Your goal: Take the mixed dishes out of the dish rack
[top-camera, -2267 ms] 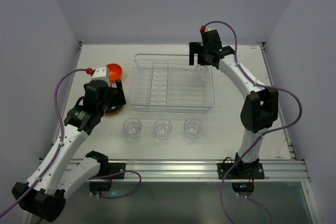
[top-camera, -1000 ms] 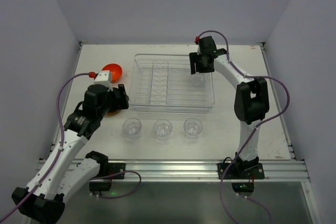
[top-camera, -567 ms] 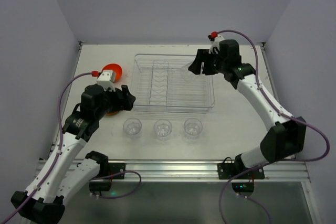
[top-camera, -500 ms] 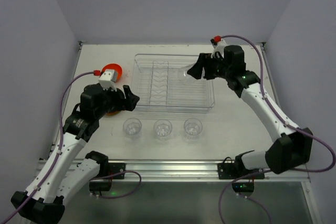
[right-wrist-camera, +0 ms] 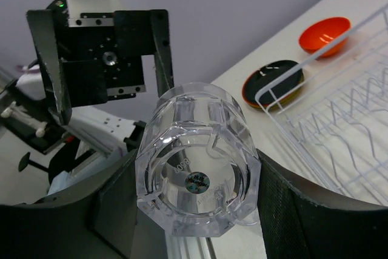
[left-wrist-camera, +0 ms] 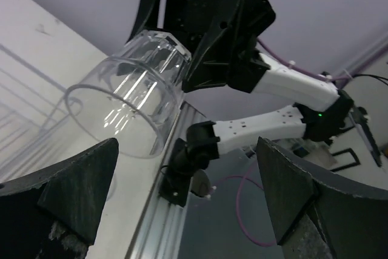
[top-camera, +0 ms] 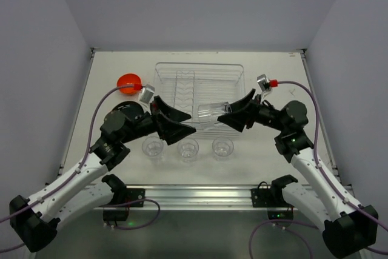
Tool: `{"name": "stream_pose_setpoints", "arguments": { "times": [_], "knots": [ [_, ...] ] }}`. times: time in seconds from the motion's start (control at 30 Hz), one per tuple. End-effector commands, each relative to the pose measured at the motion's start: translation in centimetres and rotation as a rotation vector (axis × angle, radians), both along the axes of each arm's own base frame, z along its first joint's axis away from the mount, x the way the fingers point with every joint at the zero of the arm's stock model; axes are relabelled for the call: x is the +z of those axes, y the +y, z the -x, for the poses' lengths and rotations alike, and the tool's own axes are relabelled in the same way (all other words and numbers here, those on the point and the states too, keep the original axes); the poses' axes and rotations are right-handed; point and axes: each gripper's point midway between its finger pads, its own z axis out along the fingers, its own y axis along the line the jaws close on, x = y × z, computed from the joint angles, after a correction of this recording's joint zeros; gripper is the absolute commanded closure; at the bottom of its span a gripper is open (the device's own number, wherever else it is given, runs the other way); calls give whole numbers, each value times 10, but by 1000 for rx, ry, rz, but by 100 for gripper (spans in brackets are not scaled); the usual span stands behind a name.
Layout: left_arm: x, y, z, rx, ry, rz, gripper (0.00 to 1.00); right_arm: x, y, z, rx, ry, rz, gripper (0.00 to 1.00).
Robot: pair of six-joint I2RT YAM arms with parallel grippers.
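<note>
Three tumblers (top-camera: 188, 148) before the dish rack (top-camera: 200, 65)

White arms (top-camera: 66, 180), black wedge-shaped fingers (top-camera: 176, 127), purple cables (top-camera: 291, 82).

the tumbler (top-camera: 210, 111) is clear and ribbed, the bowl (top-camera: 129, 82) orange.

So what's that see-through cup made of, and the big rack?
The ribbed tumbler looks like clear glossy glass or plastic: you see straight through it and it glints. I can't tell which. The dish rack looks like pale, likely coated metal wire, with open sides.
</note>
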Motion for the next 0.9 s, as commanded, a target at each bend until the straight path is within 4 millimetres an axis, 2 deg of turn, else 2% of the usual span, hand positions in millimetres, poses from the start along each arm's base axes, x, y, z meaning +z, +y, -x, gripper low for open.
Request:
{"name": "stream_pose_setpoints", "arguments": {
  "times": [0.0,0.03,0.1,0.23,0.3,0.33,0.37,0.43,0.47,0.5,0.53,0.57,0.6,0.63,0.67,0.7,0.73,0.77,0.83,0.87],
  "knots": [
    [29,-26,21,-102,-3,146,0,37,0,35,125,-180,-114,100],
    [34,-30,25,-117,-16,166,0,36,0,37,137,-181,-119,100],
    [31,-44,32,-160,1,172,0,35,0,43,158,-183,-131,100],
    [44,-59,42,-205,-33,216,10,31,-1,52,184,-201,-133,100],
    [46,-66,46,-218,-43,222,31,26,-2,52,172,-208,-134,100],
    [49,-67,46,-214,-49,226,57,25,-3,54,166,-228,-131,100],
    [49,-68,45,-210,-51,226,71,24,-4,54,157,-232,-128,98],
    [48,-70,44,-191,-55,218,100,17,-5,54,141,-224,-124,89],
    [47,-71,41,-171,-52,213,100,15,-7,58,136,-227,-126,78],
    [43,-70,39,-153,-52,190,100,15,-8,57,119,-229,-130,45],
    [41,-70,36,-136,-50,173,100,14,-9,55,102,-239,-121,18],
    [41,-66,29,-83,-65,157,100,10,-11,54,73,-184,-93,1],
    [43,-64,24,-47,-73,142,100,10,-14,49,27,-164,-72,1],
    [27,-63,18,-15,-36,67,100,9,-23,27,-118,-167,-35,1],
    [23,-58,6,62,-46,24,100,3,-34,22,-209,-80,22,1],
    [10,-56,0,96,-17,-63,100,3,-44,13,-301,-54,47,1],
    [6,-55,-5,119,-18,-106,100,-3,-67,-8,-491,-17,90,1],
    [-7,-58,-15,149,-26,-180,100,-6,-83,-6,-577,39,133,1],
    [-8,-65,-17,135,-31,-271,100,-7,-116,-13,-762,61,189,1],
    [-32,-78,-17,101,-34,-375,100,-8,-127,-5,-806,90,227,1]
  ]
}}
